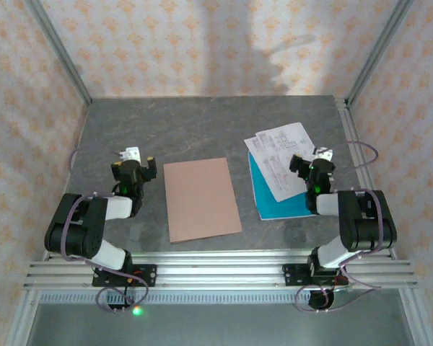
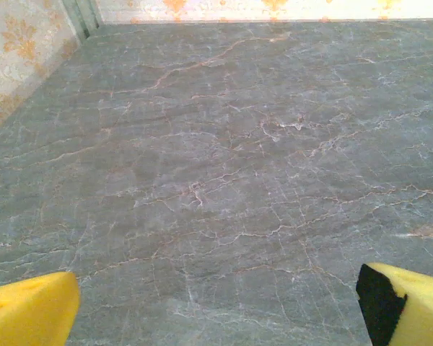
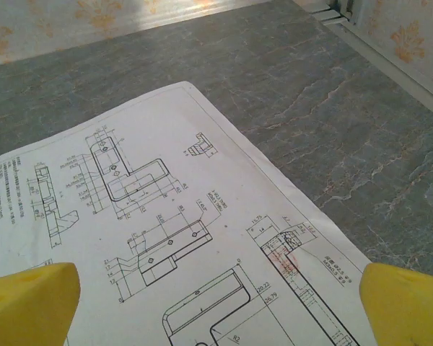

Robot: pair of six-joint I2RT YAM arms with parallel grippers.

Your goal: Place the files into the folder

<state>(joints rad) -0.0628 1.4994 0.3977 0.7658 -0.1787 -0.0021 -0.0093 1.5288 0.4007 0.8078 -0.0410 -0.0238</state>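
pinkish folder [image 1: 200, 199] closed; files [image 1: 280, 160] outside.

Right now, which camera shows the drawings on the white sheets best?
The right wrist camera: the white sheets lie close, drawings sharp. The top camera shows them small, overlapping the blue sheet.

light: soft, even | shadow: faint on back wall [image 1: 274, 50] | focus: wrist views slightly soft

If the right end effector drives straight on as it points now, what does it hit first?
The right end effector would likely meet the top white printed sheet first; depth is unclear.
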